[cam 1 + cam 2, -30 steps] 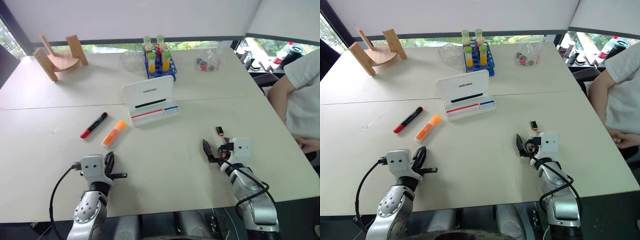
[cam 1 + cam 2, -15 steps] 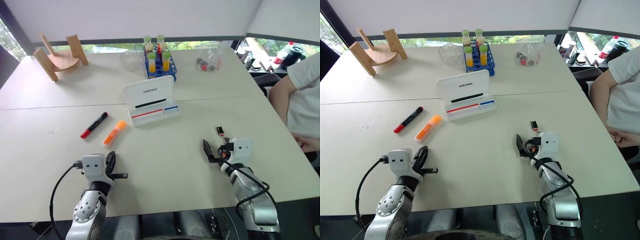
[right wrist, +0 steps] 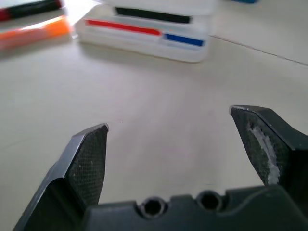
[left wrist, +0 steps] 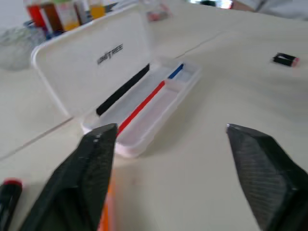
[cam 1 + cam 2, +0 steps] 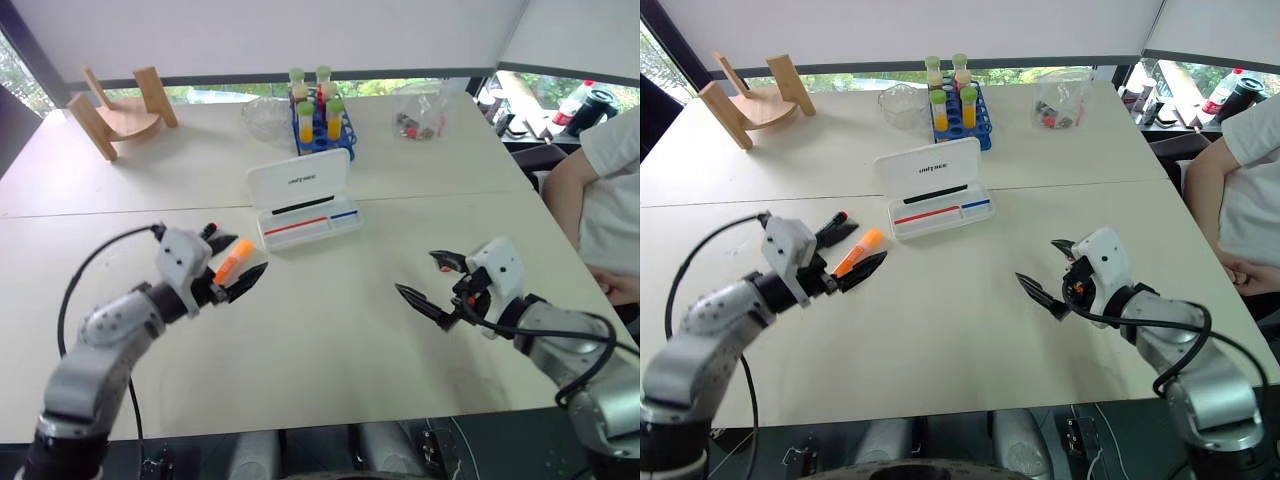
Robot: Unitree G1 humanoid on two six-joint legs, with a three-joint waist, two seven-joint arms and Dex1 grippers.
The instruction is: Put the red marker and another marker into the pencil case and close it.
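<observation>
On the white table (image 5: pixel 330 330) the pencil case (image 5: pixel 305 205) lies open, lid tilted up (red and blue stripes inside). Just left of it lies the orange highlighter (image 5: pixel 858 250), with the red marker (image 5: pixel 832 226) beyond it. Over both hangs the left gripper (image 5: pixel 848 252), fingers spread, holding nothing. Well apart, the right gripper (image 5: pixel 432 283) is spread and empty too.

A pale cream desk (image 5: pixel 330 350) with a seam across its middle fills the room. Behind it, white blinds (image 5: pixel 260 35) hang above a strip of window (image 5: pixel 220 93) showing greenery.
</observation>
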